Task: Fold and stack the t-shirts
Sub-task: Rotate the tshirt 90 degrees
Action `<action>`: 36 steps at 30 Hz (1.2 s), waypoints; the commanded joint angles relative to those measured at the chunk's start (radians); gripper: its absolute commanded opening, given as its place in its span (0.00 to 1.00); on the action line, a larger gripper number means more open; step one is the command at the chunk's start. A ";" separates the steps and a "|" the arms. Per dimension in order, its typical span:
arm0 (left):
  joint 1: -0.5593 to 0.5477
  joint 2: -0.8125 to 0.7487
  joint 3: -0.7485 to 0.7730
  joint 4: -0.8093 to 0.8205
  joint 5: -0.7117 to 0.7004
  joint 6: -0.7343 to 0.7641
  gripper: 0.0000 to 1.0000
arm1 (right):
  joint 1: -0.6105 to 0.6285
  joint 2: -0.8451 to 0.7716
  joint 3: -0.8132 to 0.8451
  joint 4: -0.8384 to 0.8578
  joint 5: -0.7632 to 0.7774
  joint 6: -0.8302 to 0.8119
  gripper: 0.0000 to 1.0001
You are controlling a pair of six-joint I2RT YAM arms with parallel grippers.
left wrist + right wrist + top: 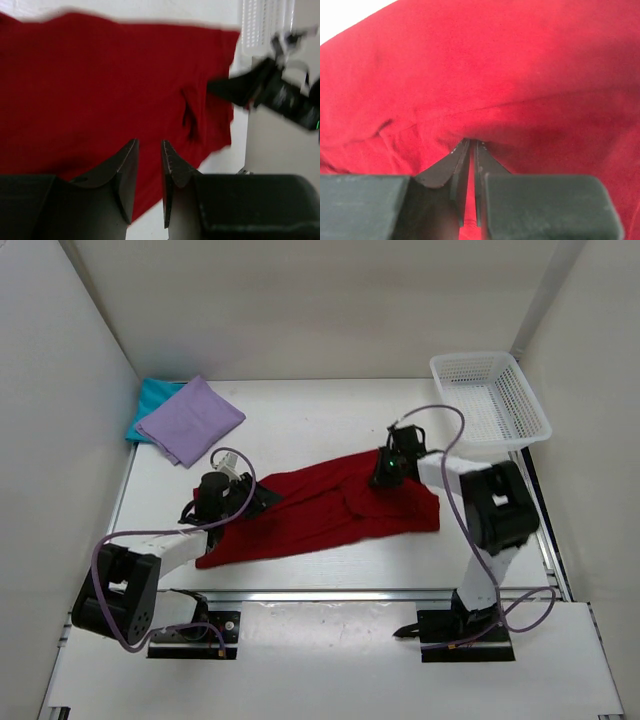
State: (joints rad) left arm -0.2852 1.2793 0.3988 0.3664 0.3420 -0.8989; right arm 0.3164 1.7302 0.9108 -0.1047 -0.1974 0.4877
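In the middle of the surface (pixel 330 415): red shirt (pixel 320 515) is lying spread in a slanted band — left end nearer the arm bases, right end farther.
Right gripper (pixel 470 144): is clenching a bunched fold of the red shirt near its far right edge.
Left gripper (pixel 150 150): is hovering over the red shirt's left end, jaws narrowly apart, nothing seen between them.
Far left corner: purple shirt (pixel 190 420) is lying folded atop the teal shirt (pixel 150 400).
Far right corner: basket (pixel 478 358) is sitting — well apart from the shirts.

From above we see the whole surface (pixel 310 425); both wrist views look closely at the shared red shirt (pixel 320 515).
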 commanded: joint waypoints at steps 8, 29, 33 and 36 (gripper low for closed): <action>-0.002 -0.092 -0.037 -0.104 0.054 0.087 0.36 | -0.060 1.059 1.830 -0.663 -0.079 -0.153 0.15; 0.089 -0.273 -0.014 -0.311 0.095 0.232 0.43 | 0.318 -0.245 0.043 0.098 0.010 0.015 0.45; 0.122 -0.267 0.017 -0.334 0.129 0.249 0.43 | 0.464 -0.158 -0.078 0.295 0.051 0.168 0.49; 0.124 -0.274 0.005 -0.320 0.126 0.238 0.43 | 0.513 -0.049 -0.066 0.394 0.064 0.238 0.52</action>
State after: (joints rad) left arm -0.1692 1.0264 0.3824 0.0589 0.4339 -0.6777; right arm 0.7921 1.6417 0.8066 0.0193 -0.1806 0.5892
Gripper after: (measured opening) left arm 0.428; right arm 0.514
